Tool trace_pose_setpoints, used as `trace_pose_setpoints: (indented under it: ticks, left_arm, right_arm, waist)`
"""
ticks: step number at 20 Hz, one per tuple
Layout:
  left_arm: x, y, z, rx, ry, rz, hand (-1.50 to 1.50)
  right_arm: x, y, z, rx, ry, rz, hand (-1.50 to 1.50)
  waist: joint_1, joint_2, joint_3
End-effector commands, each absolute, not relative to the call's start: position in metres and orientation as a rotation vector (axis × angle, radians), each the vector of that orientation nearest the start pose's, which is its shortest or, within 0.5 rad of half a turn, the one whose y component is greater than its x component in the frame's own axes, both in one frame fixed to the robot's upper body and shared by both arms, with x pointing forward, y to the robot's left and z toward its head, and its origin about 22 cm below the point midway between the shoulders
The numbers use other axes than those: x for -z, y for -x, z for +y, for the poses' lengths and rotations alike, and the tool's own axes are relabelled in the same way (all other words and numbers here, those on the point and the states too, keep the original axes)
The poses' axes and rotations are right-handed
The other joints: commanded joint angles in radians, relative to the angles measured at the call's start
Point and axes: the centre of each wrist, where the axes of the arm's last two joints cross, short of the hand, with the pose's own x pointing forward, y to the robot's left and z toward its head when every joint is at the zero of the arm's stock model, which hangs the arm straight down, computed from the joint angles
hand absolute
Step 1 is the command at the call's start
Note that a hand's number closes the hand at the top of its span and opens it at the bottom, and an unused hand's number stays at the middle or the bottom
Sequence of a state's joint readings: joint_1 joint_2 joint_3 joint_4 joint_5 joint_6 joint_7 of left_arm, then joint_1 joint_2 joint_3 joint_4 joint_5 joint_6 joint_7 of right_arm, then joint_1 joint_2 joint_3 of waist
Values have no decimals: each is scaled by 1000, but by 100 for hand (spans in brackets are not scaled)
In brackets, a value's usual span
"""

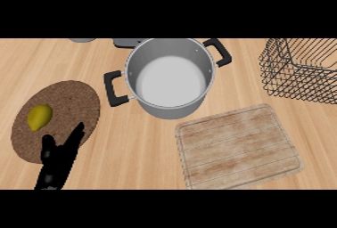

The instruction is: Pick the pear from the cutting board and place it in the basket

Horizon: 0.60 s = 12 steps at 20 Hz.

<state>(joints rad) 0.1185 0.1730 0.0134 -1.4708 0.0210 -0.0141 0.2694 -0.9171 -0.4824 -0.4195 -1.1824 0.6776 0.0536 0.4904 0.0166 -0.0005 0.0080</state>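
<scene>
Left robot hand [58, 156], wrist cut off, overlaps round mat [66, 95].

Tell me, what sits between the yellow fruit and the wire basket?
In the head view, the steel pot stands between the pear and the basket.

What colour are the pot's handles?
Black, on the steel pot; head view shows both handles.

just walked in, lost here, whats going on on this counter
The robot's left hand shows at the lower left, fingers straight, over the edge of a round brown mat, close to a yellow pear that lies on that mat. It holds nothing. The wooden cutting board is bare, and the wire basket stands at the far right. A steel pot stands in the middle.
</scene>
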Motion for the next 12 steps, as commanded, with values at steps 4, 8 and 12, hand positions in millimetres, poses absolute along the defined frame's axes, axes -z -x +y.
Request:
trace_pose_setpoints:
  ticks: [4, 8, 12]
  left_arm:
    - [35, -203, 310, 58, -159, -1025, 0]
    - [59, -203, 291, 54, -148, -1029, 0]
    - [37, -218, 300, 48, -149, -1037, 0]
  right_arm:
    - [-235, -398, -387, -9, 943, -1447, 150]
    - [-195, -408, -386, 84, 844, -1485, 150]
    - [-194, -418, -395, 79, 856, -1449, 150]
  waist:
    - [-1, 5, -7]
    - [0, 9, -7]
    - [3, 8, -7]
